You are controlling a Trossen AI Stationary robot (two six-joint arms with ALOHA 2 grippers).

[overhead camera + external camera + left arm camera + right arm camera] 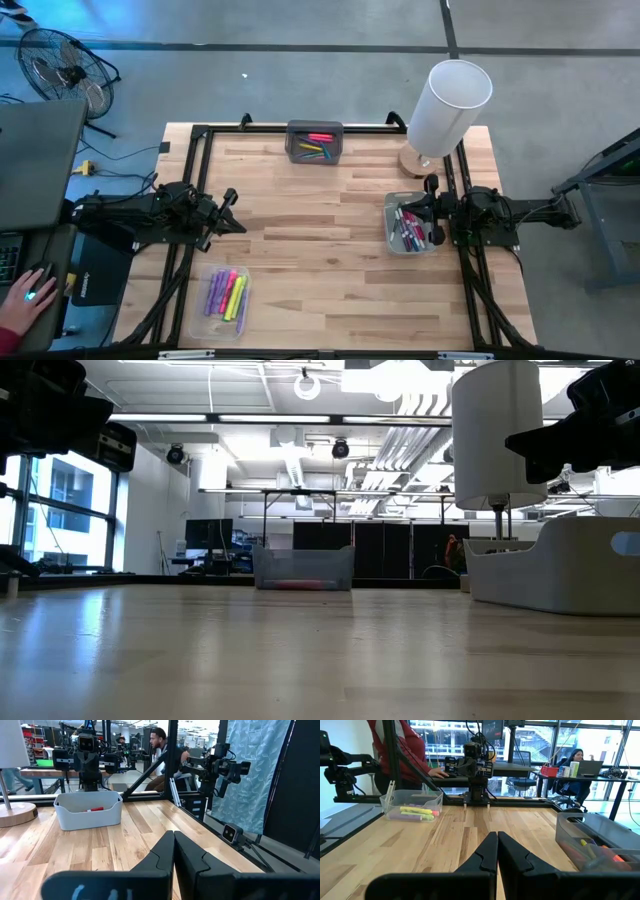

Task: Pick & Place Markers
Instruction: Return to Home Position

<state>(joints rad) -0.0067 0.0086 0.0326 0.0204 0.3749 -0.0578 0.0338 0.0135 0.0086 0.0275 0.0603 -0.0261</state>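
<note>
**Tools shut and empty, markers lying in three trays**

You are looking at a tabletop (pixel 330 260) where markers (pixel 226 293) are lying in a clear tray (pixel 204 318) by the left arm, a grey tray (pixel 315 127) at the far edge and a pale tray (pixel 392 205) by the right tool (pixel 432 212). It and the left tool (pixel 232 211) are pressing their fingers together, gripping nothing. The white mark (pixel 88 288) beside the left arm is too small to read.
</note>
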